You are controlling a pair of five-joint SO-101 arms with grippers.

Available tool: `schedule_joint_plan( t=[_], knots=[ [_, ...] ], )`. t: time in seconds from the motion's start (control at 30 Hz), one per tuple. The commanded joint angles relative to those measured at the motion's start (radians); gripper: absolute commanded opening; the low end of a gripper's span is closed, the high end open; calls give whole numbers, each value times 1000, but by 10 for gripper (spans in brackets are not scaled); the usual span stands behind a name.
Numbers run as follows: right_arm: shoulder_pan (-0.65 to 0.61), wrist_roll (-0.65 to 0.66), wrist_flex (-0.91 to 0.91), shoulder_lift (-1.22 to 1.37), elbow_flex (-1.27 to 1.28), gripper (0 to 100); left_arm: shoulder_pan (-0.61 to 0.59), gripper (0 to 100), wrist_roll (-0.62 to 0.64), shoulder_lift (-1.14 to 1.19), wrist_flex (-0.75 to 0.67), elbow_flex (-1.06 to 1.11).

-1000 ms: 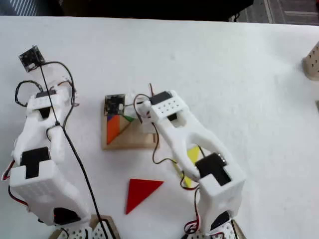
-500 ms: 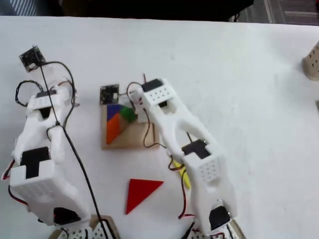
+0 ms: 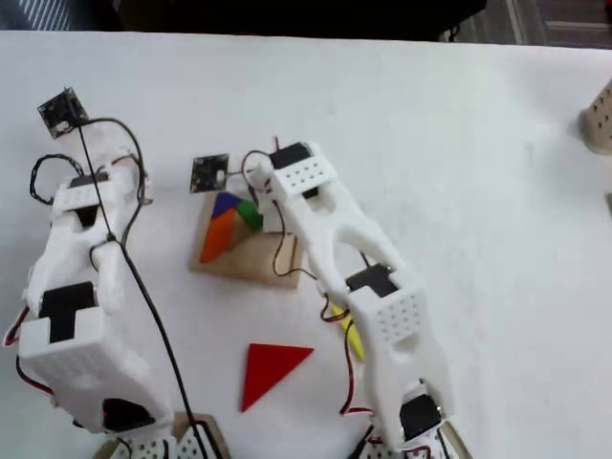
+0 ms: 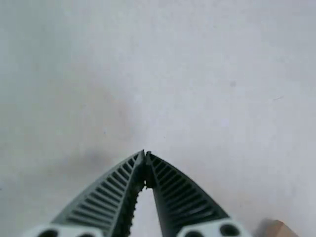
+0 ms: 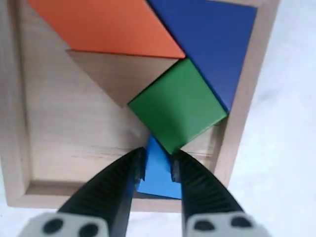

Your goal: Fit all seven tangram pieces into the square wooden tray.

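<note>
The right arm's fingers (image 5: 118, 185) grip a small light-blue triangular piece (image 5: 159, 175) inside the square wooden tray (image 5: 246, 118), touching the green square piece (image 5: 177, 106). Its likely slot lies between that square and the rim. The left arm's fingers (image 4: 118, 197) are clenched empty over the bench (image 4: 197, 74), well apart.

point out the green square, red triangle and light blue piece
green square (image 5: 175, 106), right wrist view, centre of its top face
red triangle (image 3: 268, 368), high view, middle of its face
light blue piece (image 5: 158, 173), right wrist view, middle of its visible strip
</note>
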Motion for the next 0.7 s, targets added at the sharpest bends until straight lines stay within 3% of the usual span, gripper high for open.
schedule_joint_plan(
  t=[0.0, 0.43, 0.67],
  knots=[
    [35, -17, 12, -16, -40, 18, 4, 24, 5, -8, 5, -54],
    [90, -267, 13, -140, -37, 18, 16, 24, 3, -8, 2, -54],
    [116, -338, 12, -177, -38, 18, 16, 24, 3, -8, 2, -54]
  ],
)
